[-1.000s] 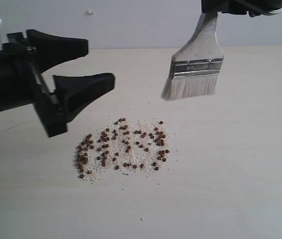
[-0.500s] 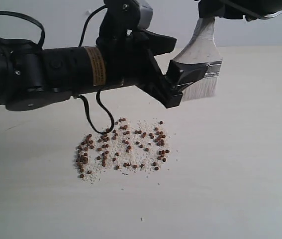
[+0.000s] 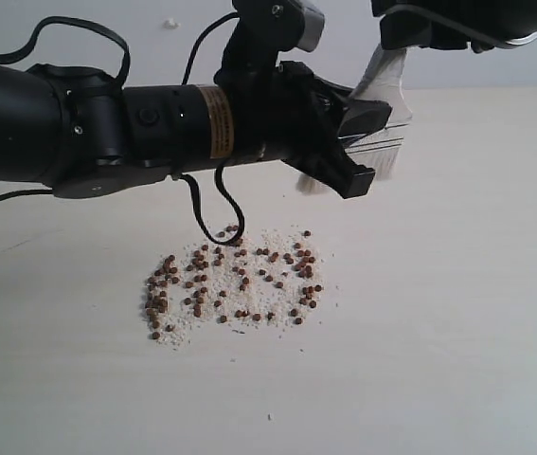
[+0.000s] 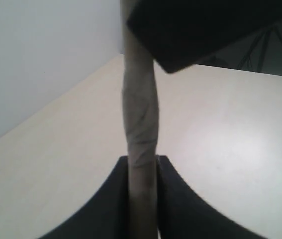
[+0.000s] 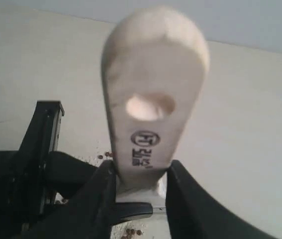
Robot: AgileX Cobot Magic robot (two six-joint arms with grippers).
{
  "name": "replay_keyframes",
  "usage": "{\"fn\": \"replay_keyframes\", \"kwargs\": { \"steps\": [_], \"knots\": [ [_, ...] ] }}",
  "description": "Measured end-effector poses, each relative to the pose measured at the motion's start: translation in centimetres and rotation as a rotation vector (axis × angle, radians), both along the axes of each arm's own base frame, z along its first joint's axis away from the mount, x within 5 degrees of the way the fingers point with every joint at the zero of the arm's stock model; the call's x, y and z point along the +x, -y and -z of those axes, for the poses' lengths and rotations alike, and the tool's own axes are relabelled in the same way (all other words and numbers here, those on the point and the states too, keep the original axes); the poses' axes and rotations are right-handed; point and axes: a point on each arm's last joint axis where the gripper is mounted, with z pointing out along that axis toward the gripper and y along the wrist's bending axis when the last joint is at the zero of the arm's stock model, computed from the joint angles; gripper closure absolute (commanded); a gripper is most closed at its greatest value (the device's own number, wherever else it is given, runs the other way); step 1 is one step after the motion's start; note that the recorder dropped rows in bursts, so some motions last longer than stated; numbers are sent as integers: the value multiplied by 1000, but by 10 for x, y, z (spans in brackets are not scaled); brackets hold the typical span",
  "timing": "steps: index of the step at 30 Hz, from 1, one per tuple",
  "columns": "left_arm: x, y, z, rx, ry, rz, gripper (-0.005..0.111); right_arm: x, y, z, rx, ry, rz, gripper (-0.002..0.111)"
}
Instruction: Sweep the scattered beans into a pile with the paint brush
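The left arm (image 3: 79, 133) lies across the scene from the far left, a black cable (image 3: 200, 210) looping down from it above the table (image 3: 457, 303). Below it the beans (image 3: 235, 280) sit on the table as a broad, loose patch mixed with pale crumbs (image 3: 179, 328), denser at the patch's left edge, thinner through the middle, with gaps between most of them. As far as the pictures show, the sweeping is not begun and all the gathering is left to do. Further right, the left gripper (image 3: 363, 147) meets the paint brush (image 3: 384, 78) at its ferrule. In the left wrist view its fingers (image 4: 180, 209) press against both flat faces of the brush, seen edge-on, with no gap showing, so I judge it closed on the brush. The brush hangs in the air beyond the patch's far right corner, bristles downward and clear of the table (well apart from the nearest beans). At the top right, the right gripper (image 3: 399, 40) clamps the handle. The right wrist view shows its fingers (image 5: 98, 196) tight on either side below the hanging hole. Both grippers hold the one brush, which reads as a handover or a regrip ahead of the first stroke.
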Motion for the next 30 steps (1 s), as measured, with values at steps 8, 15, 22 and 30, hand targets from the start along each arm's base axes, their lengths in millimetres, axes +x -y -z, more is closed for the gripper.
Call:
{"fn": "replay_keyframes", "kwargs": {
  "steps": [8,15,22,30],
  "knots": [
    [-1,-1,3,29,-2,27,107,-6,3,-11,-15,55,-32,26],
    [14,-15,6,47,-58,32,107,-22,11,-34,-2,163,-54,26],
    [35,-52,5,5,-135,196,107,-37,14,-40,-26,238,-157,28],
    [57,-111,6,-81,-169,284,107,-55,17,-21,24,517,-232,28]
  ]
}}
